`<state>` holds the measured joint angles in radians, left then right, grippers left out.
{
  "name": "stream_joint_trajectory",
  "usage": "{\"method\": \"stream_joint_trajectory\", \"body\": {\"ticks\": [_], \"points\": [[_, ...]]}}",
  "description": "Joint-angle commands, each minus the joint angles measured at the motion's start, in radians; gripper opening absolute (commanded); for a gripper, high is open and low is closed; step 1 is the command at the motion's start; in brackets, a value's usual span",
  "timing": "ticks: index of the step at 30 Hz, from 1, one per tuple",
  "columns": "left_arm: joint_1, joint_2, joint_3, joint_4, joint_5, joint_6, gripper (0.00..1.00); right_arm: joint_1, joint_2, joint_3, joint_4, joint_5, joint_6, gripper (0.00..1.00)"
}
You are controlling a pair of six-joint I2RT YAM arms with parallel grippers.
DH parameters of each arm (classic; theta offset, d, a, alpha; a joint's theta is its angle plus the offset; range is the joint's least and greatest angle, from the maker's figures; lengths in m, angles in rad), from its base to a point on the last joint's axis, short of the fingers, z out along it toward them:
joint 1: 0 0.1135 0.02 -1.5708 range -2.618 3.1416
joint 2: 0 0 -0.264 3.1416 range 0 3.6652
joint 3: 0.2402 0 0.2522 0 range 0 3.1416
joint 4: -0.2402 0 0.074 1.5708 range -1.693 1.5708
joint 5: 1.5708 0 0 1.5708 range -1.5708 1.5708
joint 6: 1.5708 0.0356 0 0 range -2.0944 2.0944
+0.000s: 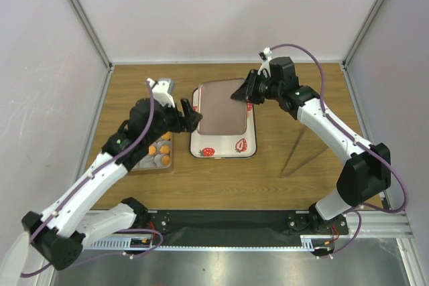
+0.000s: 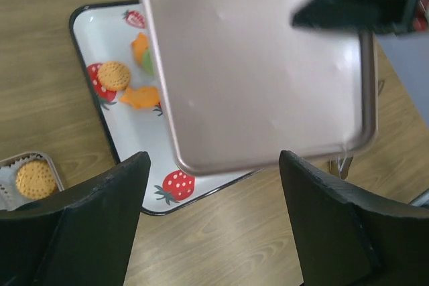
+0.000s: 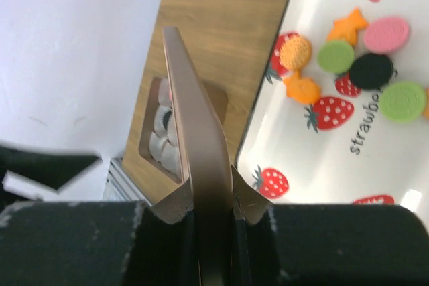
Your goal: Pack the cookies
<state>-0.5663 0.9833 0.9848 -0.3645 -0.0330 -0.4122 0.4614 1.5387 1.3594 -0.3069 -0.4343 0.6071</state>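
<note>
While the right pincer [image 3: 213, 200] pinches the tilted brown lid [image 2: 261, 72] by its edge, the left pincer [image 2: 213, 165] gapes empty just beside it. The cookies [image 3: 365, 65] lie on the strawberry tray [image 3: 315, 159] right of the pinching jaws; carry the lid away high, clear of them.

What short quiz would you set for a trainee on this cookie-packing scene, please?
1. True or false: the right gripper is shut on the edge of the metal lid.
2. The left gripper is: A open, B shut on a fork, C out of view.
3. Fill in: the loose cookies lie on a white tray printed with _____.
Key: 1 true; 2 A; 3 strawberries.
</note>
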Motion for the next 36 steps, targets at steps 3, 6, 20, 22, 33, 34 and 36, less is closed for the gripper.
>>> {"method": "stream_joint_trajectory", "body": {"ticks": [3,6,20,22,33,34,36], "points": [[-0.182,-0.1,-0.07,0.081,-0.279,0.142,0.85,0.005,0.018,0.139,-0.049,0.037,0.039,0.0],[-0.309,-0.104,-0.084,0.119,-0.448,0.211,0.86,0.003,0.031,0.187,-0.084,0.039,0.043,0.0],[-0.797,0.052,-0.396,1.156,-0.915,1.182,0.89,-0.024,0.066,0.28,-0.153,-0.01,0.111,0.01],[-0.797,0.08,-0.432,1.27,-0.869,1.278,0.89,-0.03,0.061,0.285,-0.153,-0.017,0.121,0.02],[-0.756,0.339,-0.494,1.746,-0.702,1.746,0.92,-0.035,0.028,0.296,-0.169,-0.043,0.161,0.04],[-0.751,0.347,-0.488,1.741,-0.685,1.753,0.92,-0.035,0.023,0.296,-0.169,-0.044,0.161,0.04],[-0.724,0.366,-0.477,1.721,-0.673,1.776,0.92,-0.035,0.018,0.297,-0.173,-0.05,0.16,0.04]]}}
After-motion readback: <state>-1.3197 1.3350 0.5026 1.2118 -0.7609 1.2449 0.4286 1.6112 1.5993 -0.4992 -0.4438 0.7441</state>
